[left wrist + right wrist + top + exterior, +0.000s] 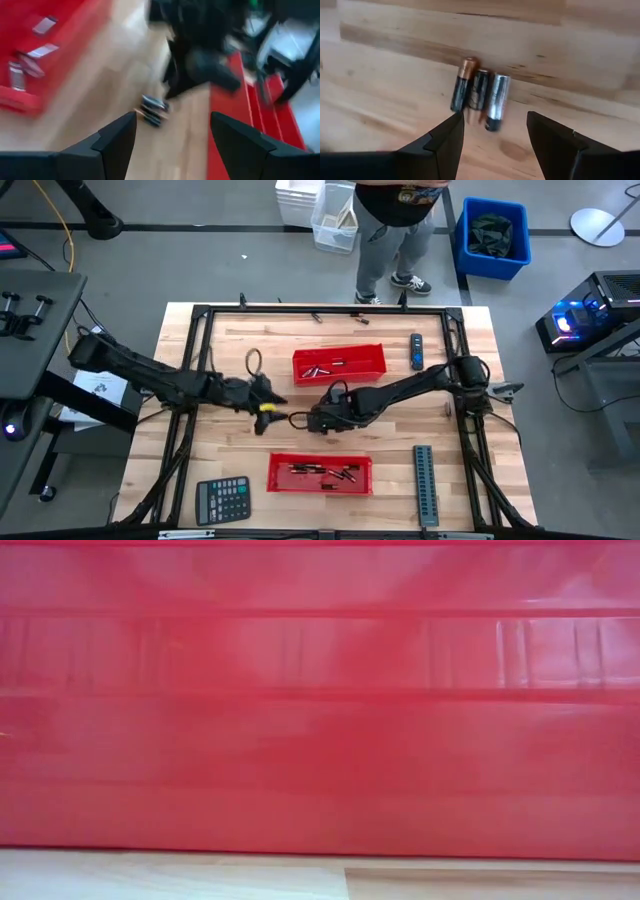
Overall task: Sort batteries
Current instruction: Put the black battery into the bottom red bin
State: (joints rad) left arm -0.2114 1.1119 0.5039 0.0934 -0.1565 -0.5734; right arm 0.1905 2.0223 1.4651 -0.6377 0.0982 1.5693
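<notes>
Three loose batteries [480, 92] lie side by side on the wooden table [200, 450], between the two red trays; they also show in the left wrist view as batteries [154, 109]. My right gripper [495, 135] hovers just above them, pointing steeply down, open, its fingers short of them. My left gripper [172, 135] is open too and stands left of the batteries, facing them and the right gripper [200, 60]. The far tray [338, 352] holds a few batteries [325, 367]; the near tray [320, 484] holds several batteries [322, 471].
A calculator [222, 500] lies near the front left, a grey ridged strip [425, 485] at the front right, a black-and-blue device [416, 350] right of the far tray. A person [395, 230] stands beyond the far edge. The near tray's wall [320, 700] fills the low view.
</notes>
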